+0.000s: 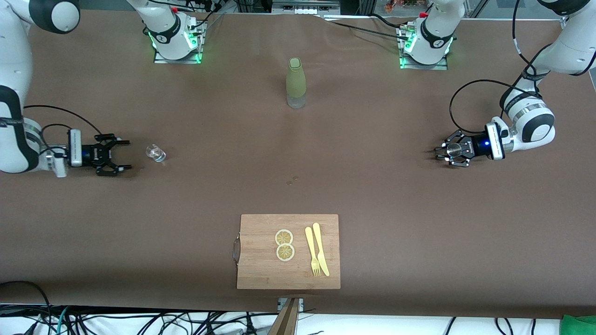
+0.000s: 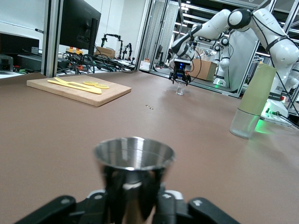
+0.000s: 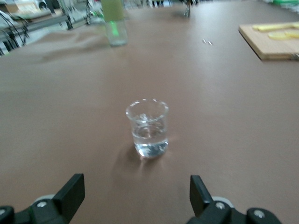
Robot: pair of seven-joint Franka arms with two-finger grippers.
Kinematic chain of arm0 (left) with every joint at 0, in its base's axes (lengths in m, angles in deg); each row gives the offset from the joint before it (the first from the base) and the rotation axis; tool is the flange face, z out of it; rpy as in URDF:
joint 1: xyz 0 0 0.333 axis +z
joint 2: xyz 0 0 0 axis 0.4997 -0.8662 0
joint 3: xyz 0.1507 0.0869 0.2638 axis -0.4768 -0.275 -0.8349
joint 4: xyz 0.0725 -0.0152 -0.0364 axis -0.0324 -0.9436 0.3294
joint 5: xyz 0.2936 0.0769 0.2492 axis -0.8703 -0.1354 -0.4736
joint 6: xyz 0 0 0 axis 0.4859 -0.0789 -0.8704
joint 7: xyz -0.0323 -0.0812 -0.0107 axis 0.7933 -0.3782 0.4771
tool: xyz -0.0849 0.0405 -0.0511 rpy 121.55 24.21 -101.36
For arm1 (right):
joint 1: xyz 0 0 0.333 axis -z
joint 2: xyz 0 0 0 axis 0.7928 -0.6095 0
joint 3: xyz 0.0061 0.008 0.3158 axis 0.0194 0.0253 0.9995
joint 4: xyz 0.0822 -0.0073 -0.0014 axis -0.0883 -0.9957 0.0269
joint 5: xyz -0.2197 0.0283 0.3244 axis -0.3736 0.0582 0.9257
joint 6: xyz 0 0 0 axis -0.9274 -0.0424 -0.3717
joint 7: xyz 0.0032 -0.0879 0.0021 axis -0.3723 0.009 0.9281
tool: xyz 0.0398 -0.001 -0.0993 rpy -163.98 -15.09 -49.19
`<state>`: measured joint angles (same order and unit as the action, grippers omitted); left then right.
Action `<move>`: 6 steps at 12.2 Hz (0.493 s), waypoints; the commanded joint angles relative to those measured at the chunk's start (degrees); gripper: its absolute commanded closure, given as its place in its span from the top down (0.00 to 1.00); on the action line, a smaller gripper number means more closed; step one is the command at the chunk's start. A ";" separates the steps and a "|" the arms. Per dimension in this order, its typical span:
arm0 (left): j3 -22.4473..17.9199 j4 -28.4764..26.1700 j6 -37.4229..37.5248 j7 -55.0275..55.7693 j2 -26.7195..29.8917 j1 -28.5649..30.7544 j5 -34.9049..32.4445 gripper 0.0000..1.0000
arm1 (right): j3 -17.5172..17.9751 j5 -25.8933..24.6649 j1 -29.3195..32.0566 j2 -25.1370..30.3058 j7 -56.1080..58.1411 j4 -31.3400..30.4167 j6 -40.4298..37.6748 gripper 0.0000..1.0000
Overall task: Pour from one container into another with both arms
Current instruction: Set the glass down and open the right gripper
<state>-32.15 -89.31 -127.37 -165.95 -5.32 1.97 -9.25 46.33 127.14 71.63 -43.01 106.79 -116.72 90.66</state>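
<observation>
My left gripper (image 1: 446, 152) hangs low at the left arm's end of the table, shut on a small shiny metal cup (image 1: 452, 150). In the left wrist view the cup (image 2: 134, 156) stands upright between the dark fingers (image 2: 111, 186) with its flared mouth up. My right gripper (image 1: 125, 155) is open at the right arm's end, its fingers pointing at a small clear glass (image 1: 156, 152) a short way off. In the right wrist view the glass (image 3: 147, 128) holds some clear liquid and stands apart from the spread fingertips (image 3: 72, 189).
A tall bottle with a yellow-green sleeve (image 1: 295, 83) stands mid-table toward the bases. A wooden cutting board (image 1: 260, 260) with two lemon slices (image 1: 284, 244), a yellow knife and fork (image 1: 316, 253) lies near the front edge. Small crumbs (image 1: 292, 180) lie mid-table.
</observation>
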 commanded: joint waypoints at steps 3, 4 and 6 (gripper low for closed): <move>0.32 0.25 0.06 -0.54 0.30 0.30 -1.56 1.00 | 3.63 -10.62 -3.09 14.23 -25.42 -3.46 7.52 1.00; 0.32 0.42 0.06 0.16 0.48 0.30 -2.95 1.00 | 4.52 -13.87 -4.23 16.86 -32.63 -3.63 9.00 1.00; -0.91 1.65 0.06 2.35 0.57 0.30 -5.07 1.00 | 4.79 -18.01 -8.19 23.45 -45.02 -6.69 13.82 1.00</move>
<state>-32.33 -88.91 -127.39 -165.16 -5.32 1.97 -11.43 50.64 112.91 65.77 -26.60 71.14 -117.88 99.85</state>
